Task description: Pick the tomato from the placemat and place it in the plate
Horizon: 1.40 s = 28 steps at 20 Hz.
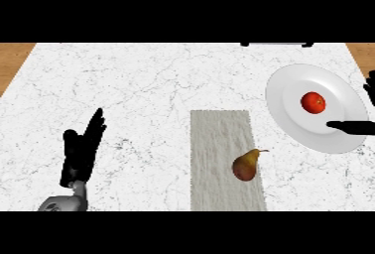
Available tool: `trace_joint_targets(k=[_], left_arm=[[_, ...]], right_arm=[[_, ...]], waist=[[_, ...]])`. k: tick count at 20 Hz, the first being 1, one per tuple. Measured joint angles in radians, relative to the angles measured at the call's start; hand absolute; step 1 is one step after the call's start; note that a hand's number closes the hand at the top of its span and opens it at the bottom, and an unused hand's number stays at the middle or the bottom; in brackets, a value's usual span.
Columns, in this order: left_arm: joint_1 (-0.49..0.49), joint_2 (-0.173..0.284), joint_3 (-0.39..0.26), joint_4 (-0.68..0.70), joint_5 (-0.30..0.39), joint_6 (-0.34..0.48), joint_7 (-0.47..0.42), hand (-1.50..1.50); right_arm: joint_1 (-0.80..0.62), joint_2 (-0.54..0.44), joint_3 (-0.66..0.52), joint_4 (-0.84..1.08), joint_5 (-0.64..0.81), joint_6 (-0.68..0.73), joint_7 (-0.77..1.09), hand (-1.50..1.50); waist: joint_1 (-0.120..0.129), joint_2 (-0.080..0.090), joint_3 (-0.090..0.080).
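On the right side of the white marble-patterned bench, the small round red tomato lies inside the plain white round plate, a little above the plate's middle and clear of its rim. No brand, label or writing can be read on anything in view.

Being round, the tomato has no clear long axis; a pale glint sits on its upper right side, and which way its stem end points is too small to make out.

The robot's right hand is mostly cut off by the right edge of the view. One black finger reaches in over the plate's lower right part, lying straight and level, pointing left, below the tomato and apart from it. More dark fingers show at the edge beside the plate's upper right rim. The hand is spread and grips nothing.

The left hand shows at the lower left, fingers straight and pointing up, resting with nothing in it.

Between the hands lies the grey woven rectangular placemat, its lower end cut off. A yellow-and-red pear lies on it, stem pointing up and right.

A dark object at the bench's far edge is cut off and cannot be identified.
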Motion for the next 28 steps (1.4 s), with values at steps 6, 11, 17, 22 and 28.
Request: trace_joint_targets(k=[6, 11, 17, 22, 28], left_arm=[[0.021, -0.003, -0.009, -0.042, -0.009, 0.0, 0.015, 0.0], [0.003, 0.006, 0.011, -0.011, 0.0, -0.01, 0.003, 0.0], [0.004, -0.006, 0.005, 0.006, -0.009, -0.005, -0.008, 0.0], [0.004, -0.021, -0.01, -0.011, -0.02, 0.004, 0.01, 0.0], [-0.002, -0.012, 0.003, -0.008, -0.012, -0.005, 0.002, 0.0]], right_arm=[[0.014, -0.028, 0.005, 0.03, -0.005, -0.021, -0.008, -1.5], [0.017, -0.073, -0.001, 0.05, -0.014, -0.024, -0.005, -1.5], [0.052, -0.094, -0.019, 0.07, -0.037, -0.03, -0.044, -1.5], [0.074, -0.128, -0.04, 0.081, -0.06, -0.029, -0.064, -1.5], [0.103, -0.165, -0.06, 0.097, -0.078, -0.052, -0.062, -1.5]], waist=[[0.001, -0.001, 0.0], [0.003, 0.001, 0.001], [0.004, 0.002, 0.001], [0.006, 0.003, 0.002], [0.01, 0.005, 0.003]])
